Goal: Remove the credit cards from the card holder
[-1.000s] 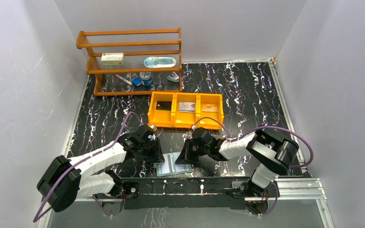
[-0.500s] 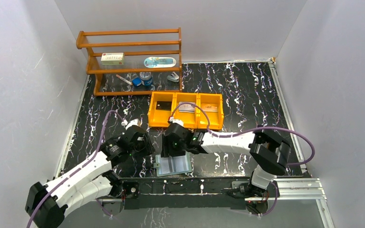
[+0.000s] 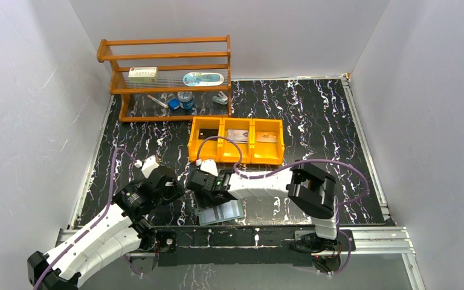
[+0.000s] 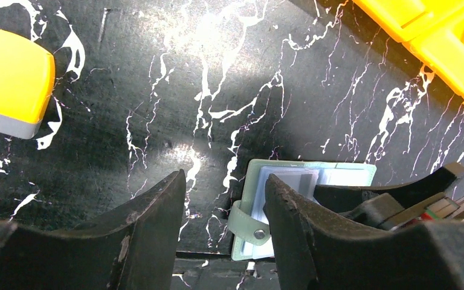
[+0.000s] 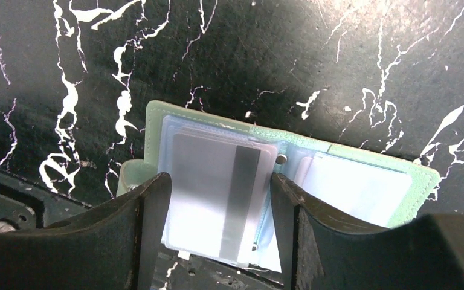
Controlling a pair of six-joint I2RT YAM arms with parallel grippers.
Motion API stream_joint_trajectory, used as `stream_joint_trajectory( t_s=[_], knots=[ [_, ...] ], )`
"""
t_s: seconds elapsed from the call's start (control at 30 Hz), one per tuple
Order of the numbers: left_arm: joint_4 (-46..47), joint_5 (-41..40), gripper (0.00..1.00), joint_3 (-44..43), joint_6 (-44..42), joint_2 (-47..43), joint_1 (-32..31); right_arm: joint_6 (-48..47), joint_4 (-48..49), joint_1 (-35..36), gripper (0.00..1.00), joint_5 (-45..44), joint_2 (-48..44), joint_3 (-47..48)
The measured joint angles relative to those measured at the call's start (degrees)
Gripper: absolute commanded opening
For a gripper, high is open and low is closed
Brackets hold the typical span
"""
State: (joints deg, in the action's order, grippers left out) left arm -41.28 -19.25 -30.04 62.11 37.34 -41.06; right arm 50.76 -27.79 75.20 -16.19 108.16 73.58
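Note:
The muted-green card holder [image 3: 220, 212] lies open near the table's front edge. In its left pocket is a silver-grey card [image 5: 214, 187] with a dark stripe; the right pocket [image 5: 356, 193] looks pale and glossy. My right gripper [image 5: 219, 178] is open just above that left panel, a finger on each side of the card. My left gripper [image 4: 225, 178] is open and holds nothing, just left of the holder [image 4: 338, 175] and its snap strap [image 4: 248, 225]. A black card [image 3: 207, 134], a silver one [image 3: 237, 135] and a tan one [image 3: 266, 138] lie in the orange tray.
The orange three-compartment tray [image 3: 222, 158] stands just behind both grippers. A wooden rack [image 3: 166, 78] with a white box and small items stands at the back left. The black rail along the front edge [image 3: 235, 235] runs right next to the holder.
My right gripper has opened and swung left across the holder to its left panel. My left arm has pulled back to the left and opened wider. The holder has turned slightly.

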Motion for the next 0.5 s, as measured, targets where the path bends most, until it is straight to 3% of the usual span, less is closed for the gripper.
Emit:
stream_joint_trajectory(
  t_s=[0.2,0.5],
  knots=[
    [-0.39,-0.33,0.50,0.04,0.50,-0.02,0.00,0.48,-6.21,1.88,0.78,-4.76,2.91,4.81],
    [-0.39,-0.48,0.51,0.31,0.52,-0.28,0.00,0.24,-10.14,2.99,0.78,-7.74,2.91,6.93]
  ],
)
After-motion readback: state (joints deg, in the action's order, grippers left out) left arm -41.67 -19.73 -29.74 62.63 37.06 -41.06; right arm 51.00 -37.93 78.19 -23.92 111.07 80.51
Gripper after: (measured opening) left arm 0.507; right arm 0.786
